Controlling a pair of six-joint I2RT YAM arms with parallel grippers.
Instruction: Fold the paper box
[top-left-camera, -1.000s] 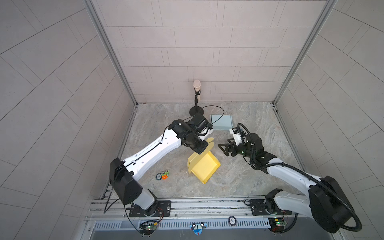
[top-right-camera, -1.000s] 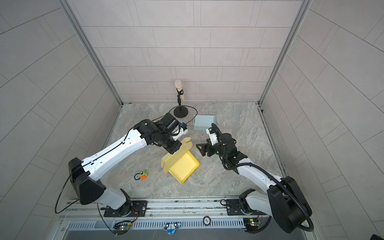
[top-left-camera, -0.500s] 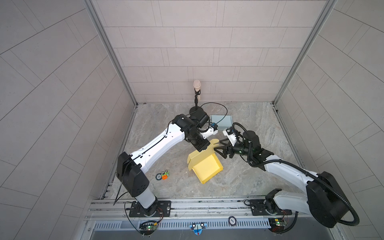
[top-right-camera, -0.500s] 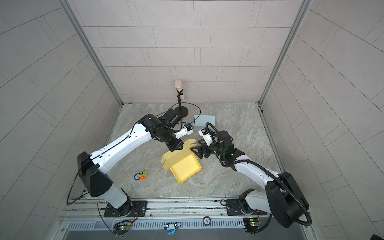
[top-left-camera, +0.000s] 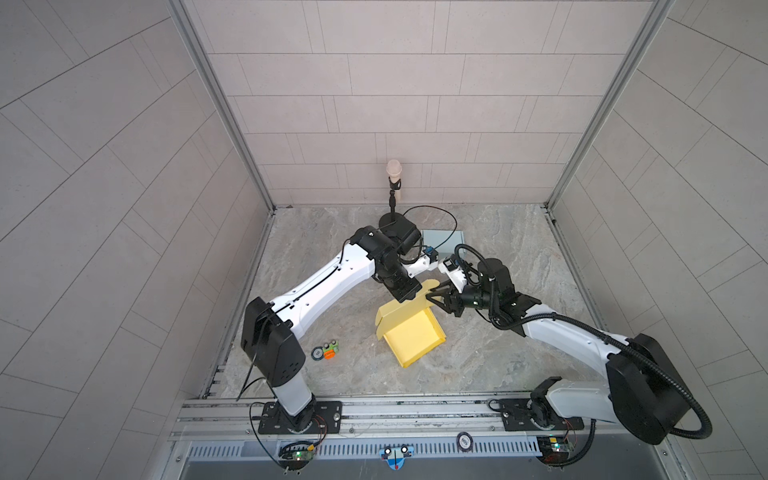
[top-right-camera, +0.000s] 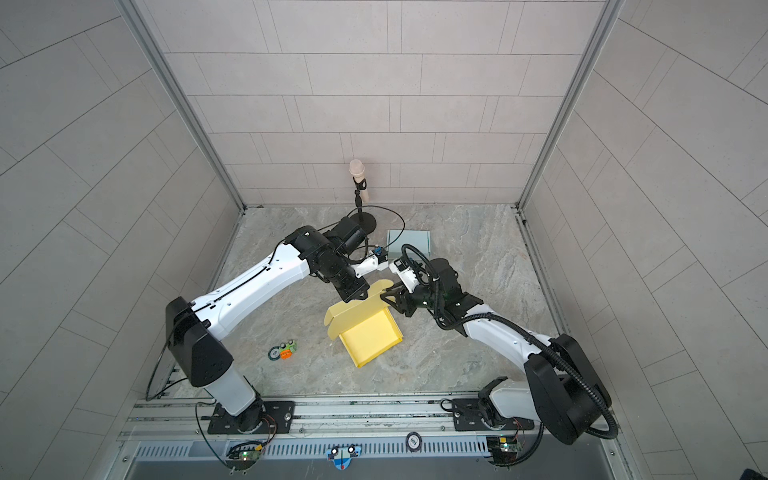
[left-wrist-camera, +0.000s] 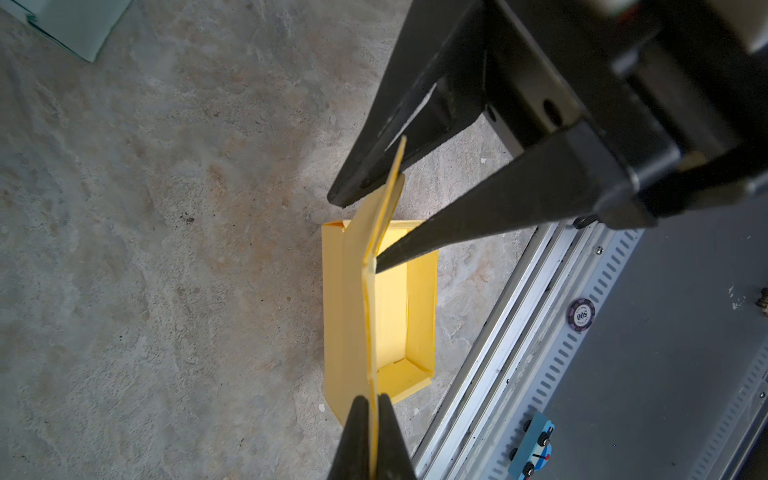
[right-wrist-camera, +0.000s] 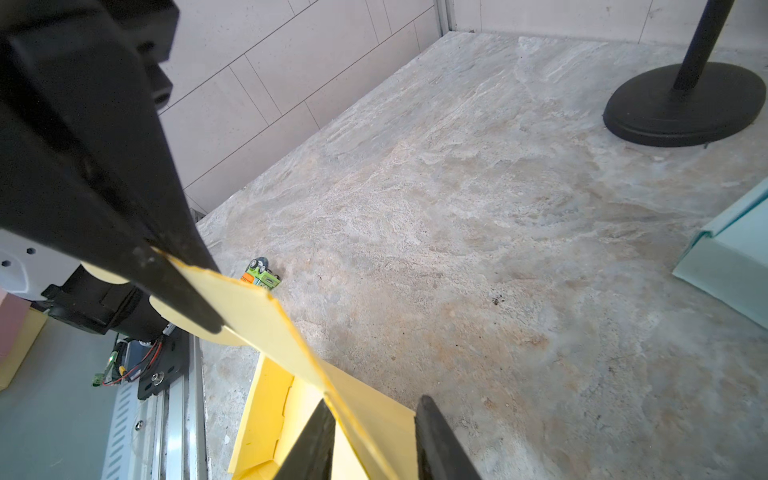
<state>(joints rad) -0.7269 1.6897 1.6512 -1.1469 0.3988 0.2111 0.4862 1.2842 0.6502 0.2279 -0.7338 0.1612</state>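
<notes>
One flap (right-wrist-camera: 266, 316), both arms on it. The yellow paper box (top-left-camera: 413, 332) sits open-topped on the stone-look table (top-left-camera: 498, 249), well in front of the mic stand (top-right-camera: 365, 223), with its lid flap raised on the side toward the stand. The left claw (left-wrist-camera: 372, 405) is pinched tight on the flap's edge. The right claw (right-wrist-camera: 374, 403) straddles the same flap, jaws apart, not gripping. Thin matte card: probably light and springy, creases easily, likely slides on the table. Best hold is near the fold line, with a gentle squeeze.
</notes>
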